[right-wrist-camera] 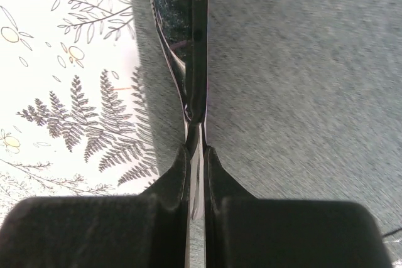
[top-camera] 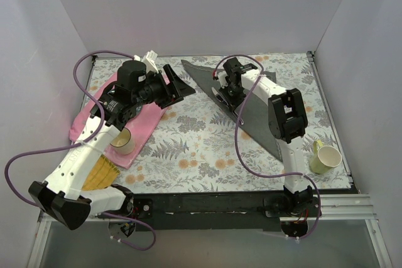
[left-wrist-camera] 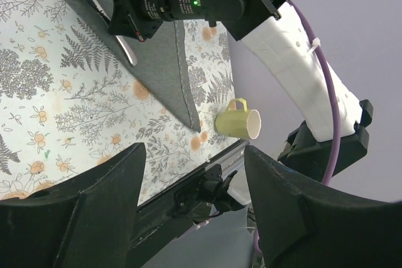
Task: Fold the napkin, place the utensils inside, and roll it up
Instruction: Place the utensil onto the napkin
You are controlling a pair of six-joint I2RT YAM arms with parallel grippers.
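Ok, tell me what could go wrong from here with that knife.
1. The right gripper pinches the knife edge-on at its very fingertips, so it may twist or slip.
2. The knife sits over the edge of the napkin; released here, it could land partly on the table.
3. The left gripper is open and away from the napkin, so nothing pins the cloth if it drags.

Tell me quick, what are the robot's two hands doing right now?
Left hand: open, holding nothing.
Right hand: closed on a shiny knife over the napkin.
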